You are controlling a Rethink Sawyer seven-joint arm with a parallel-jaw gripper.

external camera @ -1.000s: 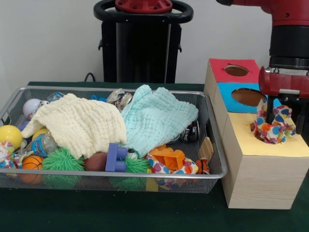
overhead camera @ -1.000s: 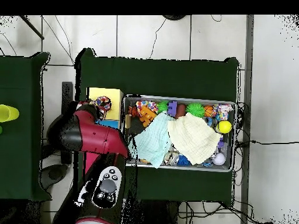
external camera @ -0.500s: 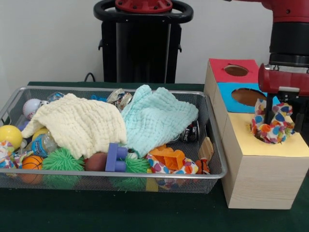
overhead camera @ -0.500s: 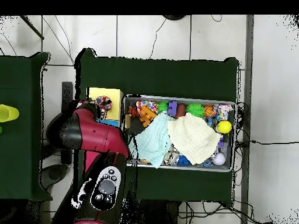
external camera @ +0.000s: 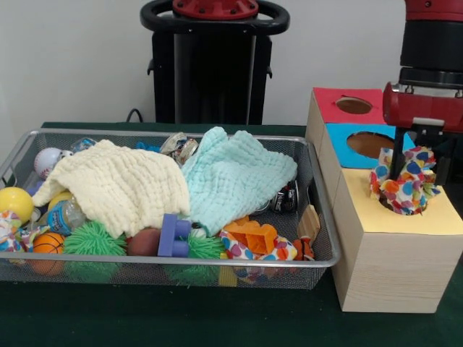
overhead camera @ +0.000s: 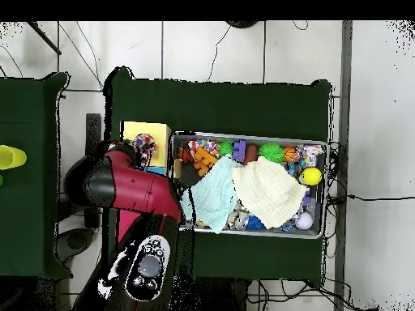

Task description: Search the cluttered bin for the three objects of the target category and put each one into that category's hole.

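I see the end effector (external camera: 406,163) at the right edge of the front view, over the yellow top of the wooden sorting box (external camera: 391,249). Its dark fingers (external camera: 397,155) are closed on a multicoloured patterned cloth toy (external camera: 404,184), which hangs bunched right at the yellow section's hole; I cannot tell whether its lower end is inside the hole. Behind it on the box, the blue section's hole (external camera: 371,144) and the red section's hole (external camera: 354,105) both show open. The wire mesh bin (external camera: 173,266) fills the left and centre of the frame on the green surface (external camera: 166,318). A cream cloth (external camera: 116,184) and a mint cloth (external camera: 235,177) lie across its clutter. Along the bin's front edge I note a second patterned cloth toy (external camera: 257,249), an orange block (external camera: 249,235), a purple block (external camera: 173,236), a green spiky ball (external camera: 92,238) and, far left, a yellow ball (external camera: 14,204).
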